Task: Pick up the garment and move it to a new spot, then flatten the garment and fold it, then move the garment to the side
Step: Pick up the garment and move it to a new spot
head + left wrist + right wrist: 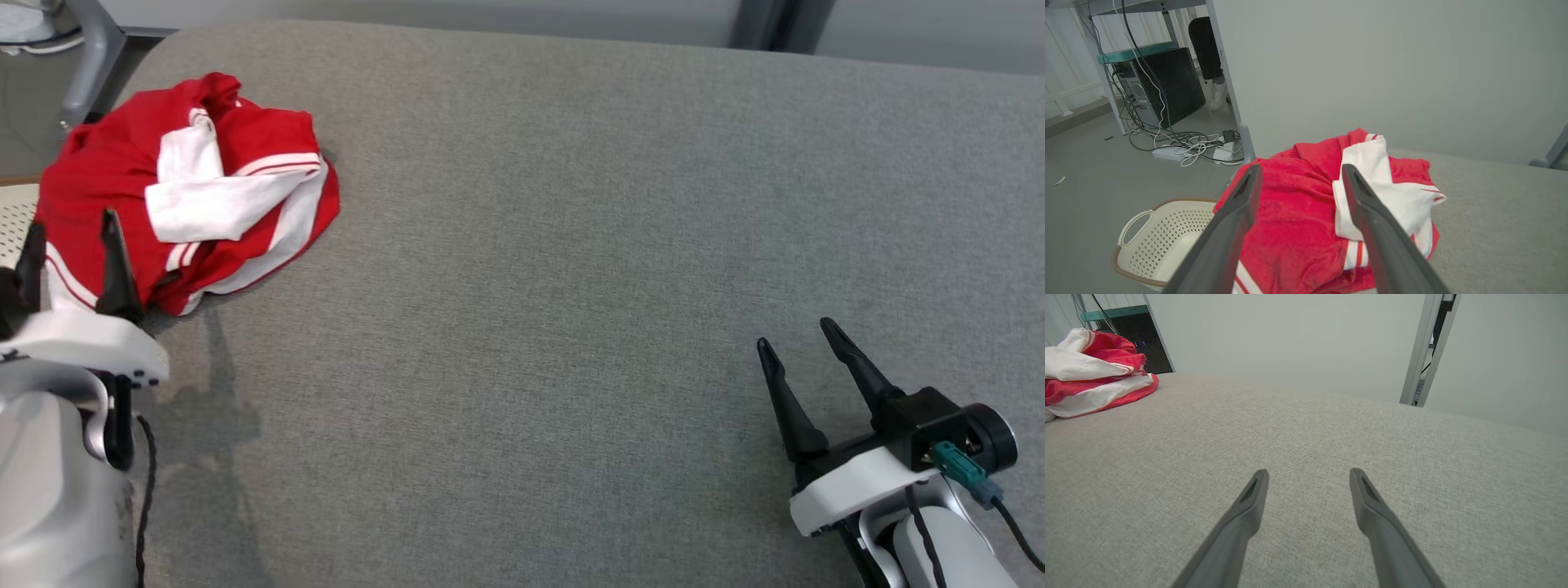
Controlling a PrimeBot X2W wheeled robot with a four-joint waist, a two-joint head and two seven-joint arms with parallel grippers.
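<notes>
A crumpled red and white garment (pixel 192 192) lies bunched at the far left corner of the grey padded table (pixel 571 245). My left gripper (pixel 72 224) hangs open just at its near edge, with nothing between the fingers. In the left wrist view the garment (pixel 1298 220) sits right ahead of the left gripper (pixel 1300 171), red cloth showing between the two fingers. My right gripper (pixel 796 331) rests open low at the right, far from the cloth. The right wrist view has the garment (pixel 1094 373) at its far left and the right gripper (pixel 1308 473) over bare fabric.
A cream perforated basket (pixel 1163 241) stands on the floor beside the table's left end, below the garment. Beyond it are a computer tower (pixel 1167 83), a tangle of cables (pixel 1188 145) and a grey table leg (pixel 1229 81). A grey post (pixel 1425 351) rises behind the table.
</notes>
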